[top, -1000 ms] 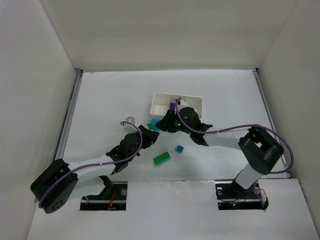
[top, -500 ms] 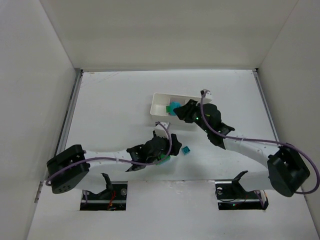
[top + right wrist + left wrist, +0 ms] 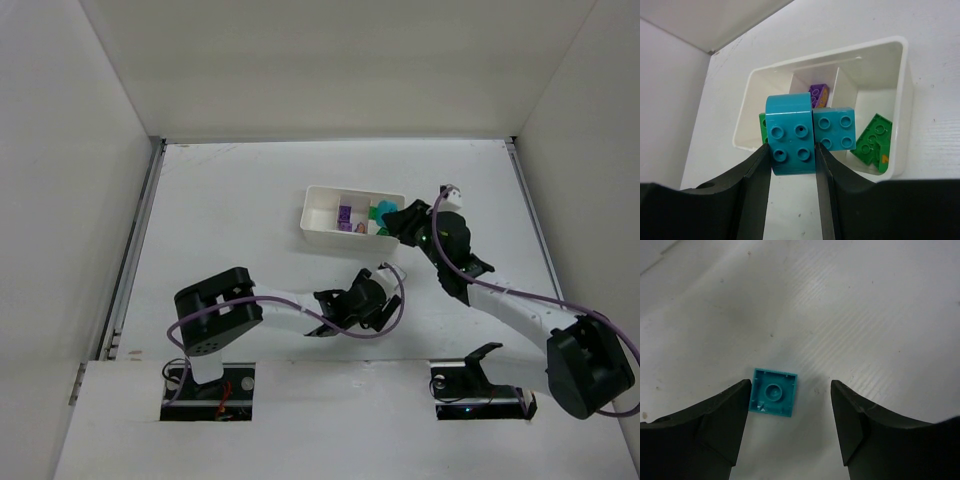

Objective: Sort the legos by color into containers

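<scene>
The white tray (image 3: 322, 214) lies at the table's middle back. My right gripper (image 3: 397, 222) hovers at its right end, shut on a cyan brick (image 3: 790, 132), studs facing the camera. In the right wrist view (image 3: 792, 150) a second cyan brick is joined to the held one, and the tray (image 3: 905, 95) holds a green brick (image 3: 872, 142) in the near compartment, and a purple brick (image 3: 818, 95) farther in. My left gripper (image 3: 372, 298) is low over the table, open. A small cyan brick (image 3: 774, 398) lies upside down between its fingers (image 3: 790, 390), close to the left finger (image 3: 725, 415).
A bit of another green brick (image 3: 762, 127) shows behind the held cyan one. White walls close in the table on the left, back and right. The purple brick (image 3: 345, 215) sits in the tray's middle compartment.
My left gripper moved right, from the green brick to the small cyan brick. My left arm now hides the spot where the green brick lay. My right gripper carried its cyan brick right, to the tray's right end.
</scene>
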{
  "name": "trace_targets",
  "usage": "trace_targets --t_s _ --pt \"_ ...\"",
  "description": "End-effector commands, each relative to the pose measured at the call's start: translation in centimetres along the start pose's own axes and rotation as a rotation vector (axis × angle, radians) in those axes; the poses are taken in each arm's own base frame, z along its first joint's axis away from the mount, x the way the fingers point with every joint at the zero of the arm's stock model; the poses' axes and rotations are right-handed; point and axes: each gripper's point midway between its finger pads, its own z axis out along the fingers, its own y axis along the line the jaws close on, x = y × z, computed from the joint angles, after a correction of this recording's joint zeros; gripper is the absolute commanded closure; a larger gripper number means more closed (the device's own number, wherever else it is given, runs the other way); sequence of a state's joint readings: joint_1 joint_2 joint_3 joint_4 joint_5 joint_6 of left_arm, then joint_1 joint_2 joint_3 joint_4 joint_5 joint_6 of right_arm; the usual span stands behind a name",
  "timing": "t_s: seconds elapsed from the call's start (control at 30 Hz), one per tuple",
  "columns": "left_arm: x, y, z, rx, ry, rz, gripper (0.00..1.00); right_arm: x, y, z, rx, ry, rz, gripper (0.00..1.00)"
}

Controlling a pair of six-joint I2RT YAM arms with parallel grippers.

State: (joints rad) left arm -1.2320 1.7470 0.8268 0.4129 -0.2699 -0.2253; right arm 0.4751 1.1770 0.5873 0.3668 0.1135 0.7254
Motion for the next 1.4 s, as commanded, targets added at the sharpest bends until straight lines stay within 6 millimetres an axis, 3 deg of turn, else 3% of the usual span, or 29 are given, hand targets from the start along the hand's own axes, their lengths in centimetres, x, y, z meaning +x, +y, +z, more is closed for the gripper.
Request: trace_targets --t_s 0.0,0.17,0.33,0.5,0.73,0.83,1.0,1.27,1.37 --pt "-1.3 -0.6 0.3 0.005 -0.006 0.077 0.39 -1.3 0.9 -0.3 -0.049 -0.036 0.021 0.7" --pt "-1.0 -0.1 0.6 -0.022 0.005 0.088 0.51 -1.0 0.8 0.0 -0.051 -0.021 0.023 0.7" --pt "-0.4 0.7 0.3 -0.052 0.017 0.089 0.79 -1.1 0.8 -0.1 -0.054 -0.026 0.027 0.7" --pt "-5.2 3.7 -3.0 -0.16 -0.151 0.009 0.84 -1.6 0.2 -0.2 -0.041 -0.049 0.037 0.7" --pt "-12.8 12.2 -8.8 -0.275 -0.423 -0.359 0.79 -1.8 0.6 -0.5 -0.059 -0.062 0.046 0.7" --pt "-14.9 15.3 -9.9 -0.313 -0.497 -0.466 0.77 -2.1 0.6 -0.7 -0.059 -0.077 0.047 0.7" --pt "-16.2 19.5 -8.0 -0.368 -0.484 -0.554 0.75 -1.8 0.3 -0.5 -0.052 -0.072 0.047 0.7" --pt "-14.8 22.9 -4.1 -0.439 -0.387 -0.576 0.7 -1.9 0.7 -0.6 -0.067 -0.071 0.045 0.7" --pt "-14.5 23.4 -3.4 -0.45 -0.373 -0.578 0.61 -1.7 0.9 -0.5 -0.072 -0.064 0.045 0.7"
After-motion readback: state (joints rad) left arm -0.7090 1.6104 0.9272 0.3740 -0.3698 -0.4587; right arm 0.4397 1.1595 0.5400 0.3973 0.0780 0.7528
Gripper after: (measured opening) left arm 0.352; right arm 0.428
